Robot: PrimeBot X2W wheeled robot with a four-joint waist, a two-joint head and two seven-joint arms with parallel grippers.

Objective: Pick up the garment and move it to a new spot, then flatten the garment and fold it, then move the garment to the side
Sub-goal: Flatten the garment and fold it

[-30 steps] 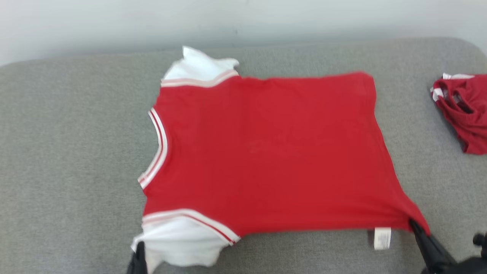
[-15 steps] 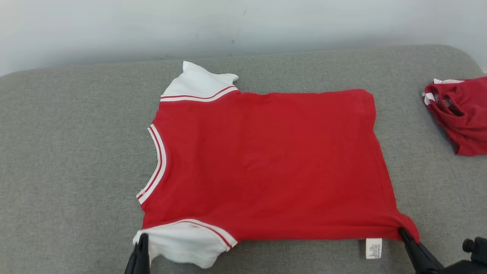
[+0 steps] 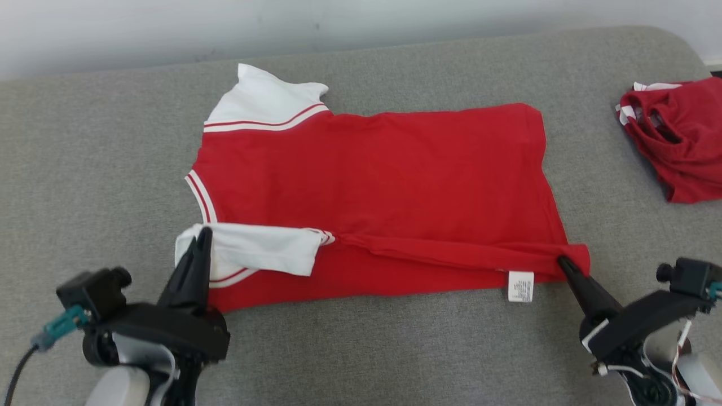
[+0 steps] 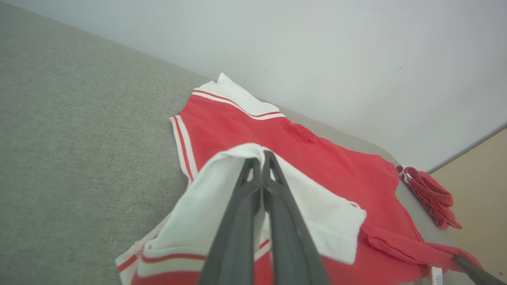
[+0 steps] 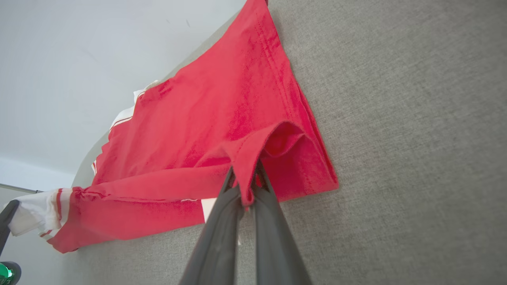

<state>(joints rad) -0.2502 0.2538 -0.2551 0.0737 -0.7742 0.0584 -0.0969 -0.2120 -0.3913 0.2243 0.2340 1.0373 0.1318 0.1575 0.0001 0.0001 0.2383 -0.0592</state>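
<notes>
Grey cloth surface [image 3: 84, 169] takes most of the head view, with a pale wall [image 3: 338, 22] along the top edge. A red shirt [image 3: 383, 169] lies in the middle of the frame, its collar to the left and its hem to the right. The lower edge of the shirt is raised and turned toward the middle, so a long red fold crosses its lower part.

At the lower left, the left gripper [image 3: 202, 237] pinches the near white sleeve [image 3: 259, 248], which lies over the red body. In the left wrist view its fingers [image 4: 237, 213] meet at the tips with white cloth caught between them.

At the lower right, the right gripper [image 3: 564, 264] is pressed together on the lower hem corner [image 3: 576, 256]. In the right wrist view the red cloth goes down between its two fingers [image 5: 216, 237].

A white label [image 3: 520, 286] hangs at the lower edge, just left of the right gripper. The far sleeve [image 3: 265, 98] lies flat at the upper left. A second red garment [image 3: 679, 141] lies crumpled at the right edge, well apart from the shirt.
</notes>
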